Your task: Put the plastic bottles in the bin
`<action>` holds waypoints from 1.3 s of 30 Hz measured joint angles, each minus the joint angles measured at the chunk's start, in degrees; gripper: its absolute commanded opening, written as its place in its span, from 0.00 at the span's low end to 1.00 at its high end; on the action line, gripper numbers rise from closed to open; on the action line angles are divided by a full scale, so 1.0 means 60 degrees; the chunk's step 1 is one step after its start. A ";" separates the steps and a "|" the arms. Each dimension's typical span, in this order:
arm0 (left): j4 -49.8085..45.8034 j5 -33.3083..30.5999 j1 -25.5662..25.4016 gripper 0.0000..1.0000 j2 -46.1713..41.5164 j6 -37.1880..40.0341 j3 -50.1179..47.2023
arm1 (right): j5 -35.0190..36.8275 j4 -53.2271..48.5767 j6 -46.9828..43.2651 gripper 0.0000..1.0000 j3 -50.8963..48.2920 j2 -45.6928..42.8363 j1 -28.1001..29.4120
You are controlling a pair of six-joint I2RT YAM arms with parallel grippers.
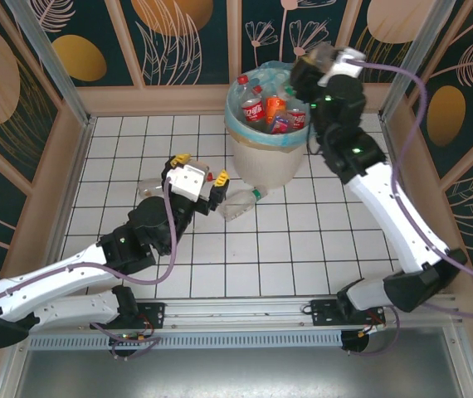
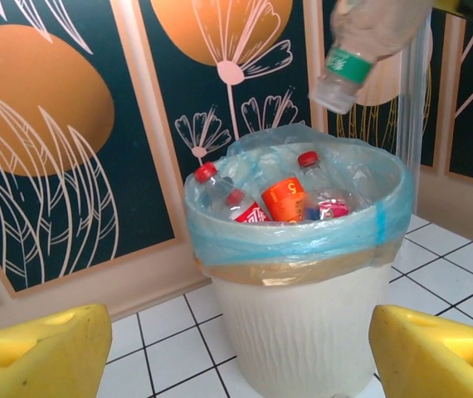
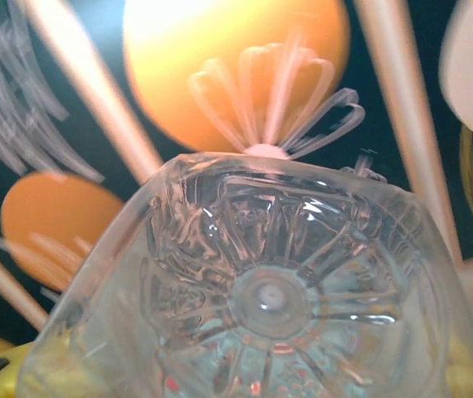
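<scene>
Now the right gripper (image 1: pixel 318 62) holds a clear green-labelled bottle (image 2: pixel 361 41) neck-down above the bin (image 2: pixel 303 323), which contains several bottles (image 2: pixel 249 211); the left gripper (image 1: pixel 200 167) stands open over the bench (image 1: pixel 303 249), facing the bin.

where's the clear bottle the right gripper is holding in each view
top external: clear bottle at top right of centre, in the right gripper, above the bin.
left wrist: top right, neck down, above the bin.
right wrist: its ribbed base, lower centre.
shared landmark: the bin, in the top external and left wrist views.
</scene>
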 measured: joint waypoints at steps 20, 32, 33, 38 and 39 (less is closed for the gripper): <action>-0.1249 -0.0616 0.0000 0.83 -0.1792 -0.0787 -0.0423 | 0.0029 -0.0321 -0.3534 0.93 0.0069 0.2025 0.0790; -0.1585 -0.1209 0.0000 0.82 -0.2018 -0.1508 -0.0696 | 0.0160 -0.3034 -0.2033 0.55 0.3136 0.2754 0.0211; -0.1636 -0.1220 0.0000 0.82 -0.2000 -0.1592 -0.0699 | 0.0098 -0.3282 -0.1851 0.54 0.3169 0.2801 0.0029; -0.1872 -0.1359 0.0000 0.82 -0.1650 -0.1967 -0.0696 | -0.0375 -0.3934 -0.1166 0.47 0.2754 0.3202 -0.0568; -0.1956 -0.1399 0.0000 0.82 -0.1559 -0.2040 -0.0696 | -0.0557 -0.4003 -0.1056 0.46 0.2543 0.3279 -0.0648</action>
